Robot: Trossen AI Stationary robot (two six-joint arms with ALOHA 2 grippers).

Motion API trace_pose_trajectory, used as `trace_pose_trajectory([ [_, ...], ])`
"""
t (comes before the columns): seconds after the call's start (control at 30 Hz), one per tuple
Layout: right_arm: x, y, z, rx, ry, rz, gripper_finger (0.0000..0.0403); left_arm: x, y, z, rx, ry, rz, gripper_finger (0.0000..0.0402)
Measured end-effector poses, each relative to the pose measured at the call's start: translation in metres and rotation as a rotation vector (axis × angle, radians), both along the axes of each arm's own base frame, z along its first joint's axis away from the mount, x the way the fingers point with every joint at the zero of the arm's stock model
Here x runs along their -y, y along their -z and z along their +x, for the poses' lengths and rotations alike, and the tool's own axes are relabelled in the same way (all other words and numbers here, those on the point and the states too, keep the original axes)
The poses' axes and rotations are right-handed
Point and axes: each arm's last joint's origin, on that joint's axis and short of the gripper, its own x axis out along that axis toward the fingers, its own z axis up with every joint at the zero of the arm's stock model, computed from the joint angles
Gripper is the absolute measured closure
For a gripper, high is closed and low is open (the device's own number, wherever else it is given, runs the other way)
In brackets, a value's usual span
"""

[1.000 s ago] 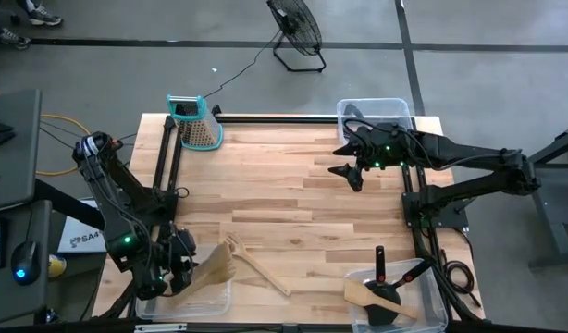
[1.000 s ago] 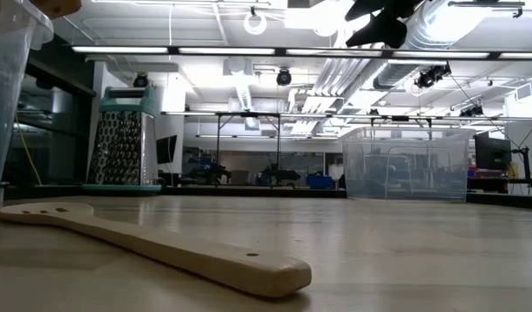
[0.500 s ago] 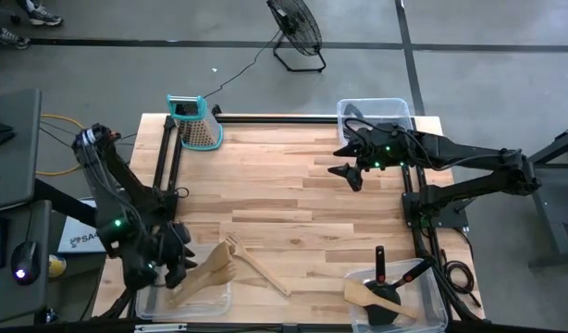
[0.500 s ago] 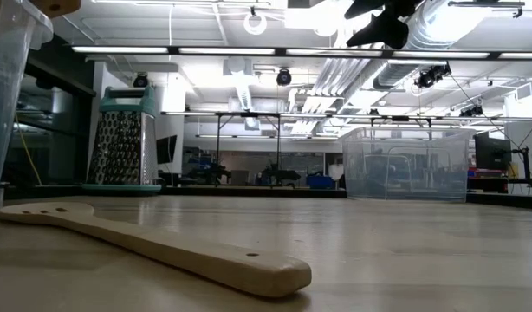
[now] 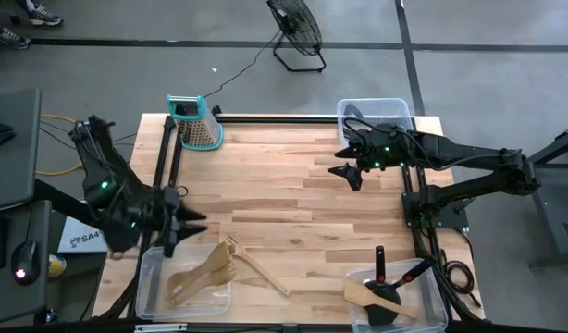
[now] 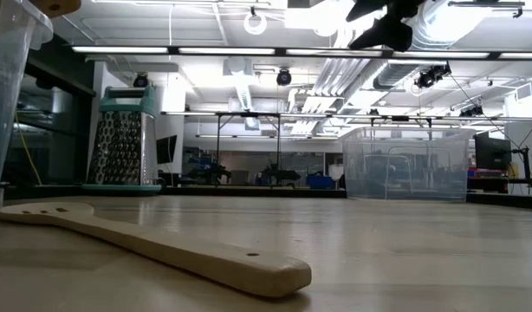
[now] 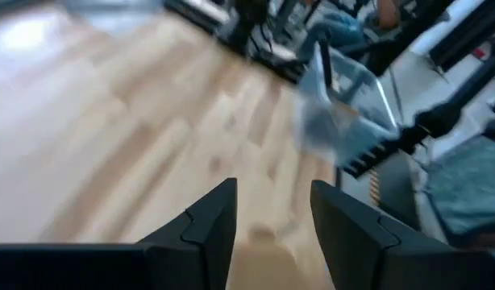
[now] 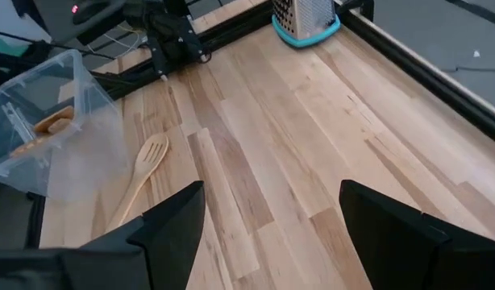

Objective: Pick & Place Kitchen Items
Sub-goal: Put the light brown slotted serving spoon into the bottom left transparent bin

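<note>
Task partly done. The near-left bin (image 5: 147,277) holds pale wooden utensils (image 5: 199,276) — at least two, exact count unclear. The near-right bin (image 5: 438,310) holds a wooden spatula (image 5: 372,297), a black turner (image 5: 388,310) and a thin black-handled tool (image 5: 379,264). The far-right bin (image 5: 401,107) shows something dark and thin inside; can't tell what.

Left to do: one slotted wooden spoon (image 5: 250,263) lies flat on the worktop (image 5: 293,185), just right of the near-left bin, head toward the far-left, handle running near-right. Nothing else loose that counts — the grater (image 5: 196,122) at the far-left corner is not a task item.

Left end effector (image 5: 187,226) is above the worktop's left edge, just beyond the near-left bin, fingers parted and empty in its wrist view. Right end effector (image 5: 346,175) hovers high over the far-right part of the worktop, near the far-right bin, spread wide, holding nothing.

Judgement: near the end — the spoon looks like the last pick, and the left arm is closer to it.
</note>
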Motion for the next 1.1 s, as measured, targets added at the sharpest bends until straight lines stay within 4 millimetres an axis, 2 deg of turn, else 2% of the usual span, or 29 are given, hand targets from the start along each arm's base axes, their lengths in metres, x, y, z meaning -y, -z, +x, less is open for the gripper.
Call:
trace_pose_trajectory([
  [0.2, -0.001, 0.005, -0.003, -0.062, 0.012, 0.028, 0.0125, -0.020, -0.012, 0.030, 0.062, -0.072, 0.155, 0.0245],
  [0.37, -0.001, 0.008, -0.005, -0.096, 0.015, 0.039, 0.0125, -0.037, -0.018, 0.053, 0.067, -0.007, 0.212, 0.0245],
  [0.53, -0.001, 0.008, -0.006, -0.097, 0.015, 0.039, 0.0125, -0.046, -0.015, 0.079, 0.059, 0.100, 0.290, 0.0245],
  [0.77, -0.001, 0.008, -0.005, -0.093, 0.031, 0.059, 0.0125, -0.051, 0.001, 0.125, 0.046, 0.246, 0.410, 0.0238],
  [1.0, -0.001, 0.008, -0.006, -0.096, 0.034, 0.063, 0.0125, -0.047, 0.026, 0.162, 0.015, 0.434, 0.391, 0.0172],
  [1.1, -0.001, 0.009, -0.006, -0.101, 0.034, 0.063, 0.0125, -0.041, 0.037, 0.178, -0.031, 0.505, 0.433, 0.0160],
])
